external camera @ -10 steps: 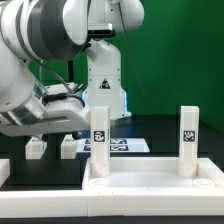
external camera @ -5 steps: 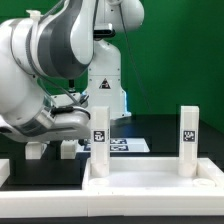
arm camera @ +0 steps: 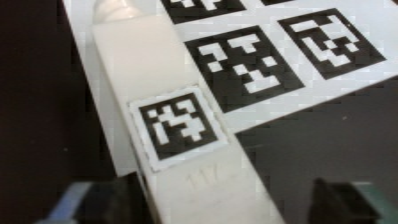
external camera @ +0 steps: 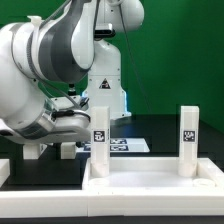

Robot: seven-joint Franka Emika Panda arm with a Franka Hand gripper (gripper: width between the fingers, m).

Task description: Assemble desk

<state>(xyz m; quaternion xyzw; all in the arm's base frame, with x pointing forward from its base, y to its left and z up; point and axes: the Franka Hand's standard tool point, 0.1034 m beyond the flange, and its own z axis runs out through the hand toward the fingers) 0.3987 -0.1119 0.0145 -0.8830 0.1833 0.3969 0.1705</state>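
The arm (external camera: 40, 70) is filling the upper left of the exterior view, bending down over the black table (external camera: 150, 130). The desk top (external camera: 150, 182) is lying upside down across the lower centre and lower right of that view, rim upward, so it is serving as a shallow tray. Two legs are standing upright in it: the centre leg (external camera: 100, 142) at the corner in mid-frame, and the second leg (external camera: 188, 135) at the corner toward the exterior view's right. The part of the recess that is showing is holding nothing else. The marker board (external camera: 130, 146) is lying flat behind the centre leg. Two loose white pieces (external camera: 36, 148), probably the remaining legs, are sitting on the table at the left of the frame, outside the tray.

The pincer (arm camera: 222, 190) is straddling one of the loose legs with its fingers (arm camera: 93, 200) apart. The wrist view is showing a gap on one side, so it is clamping nothing. The tag (arm camera: 175, 120) on that leg is facing the wrist camera.

Judgement: the step in hand appears to be gripping this leg to pick it up from the table. Doing it well calls for centring on the leg, closing squarely on its flat faces, and turning about the leg's own axis without tilting it or dragging the tray.
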